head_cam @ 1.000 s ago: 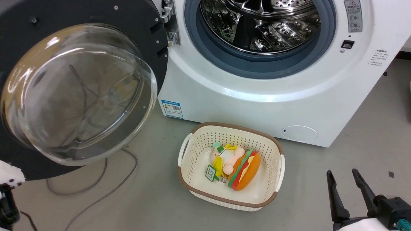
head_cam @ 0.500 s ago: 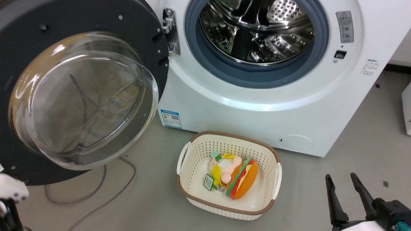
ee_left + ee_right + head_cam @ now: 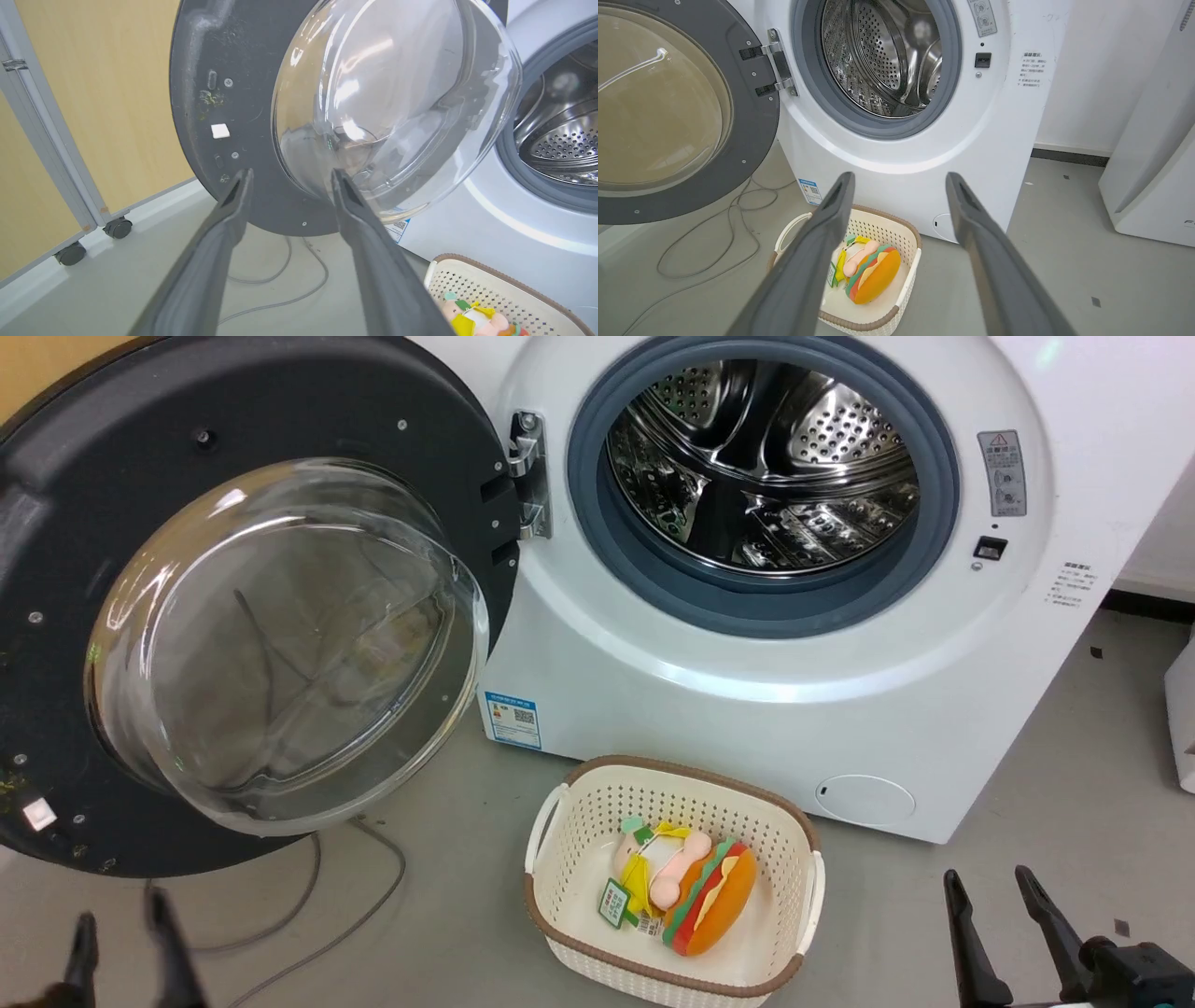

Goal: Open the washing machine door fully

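The washing machine door (image 3: pixel 112 476), round and black with a clear glass bowl, stands swung wide to the left of the white washing machine (image 3: pixel 747 709), so the steel drum (image 3: pixel 766 476) lies bare. My left gripper (image 3: pixel 121 933) is low at the lower left, below the door and apart from it, open and blurred. In the left wrist view my left gripper (image 3: pixel 290 172) points at the door's (image 3: pixel 201 70) lower rim with nothing between its fingers. My right gripper (image 3: pixel 985 887) stands open at the lower right. In the right wrist view my right gripper (image 3: pixel 900 177) faces the machine (image 3: pixel 994 116).
A cream basket (image 3: pixel 560 803) holding a plush burger toy (image 3: pixel 709 896) sits on the floor before the machine. A grey cable (image 3: pixel 355 905) loops under the door. A white appliance (image 3: pixel 1148 163) stands to the right, and a wheeled partition (image 3: pixel 56 140) stands to the left of the door.
The head camera has tilted, so the whole scene sits lower in the picture. My left arm has drawn back from the door's lower edge and its fingers now show.
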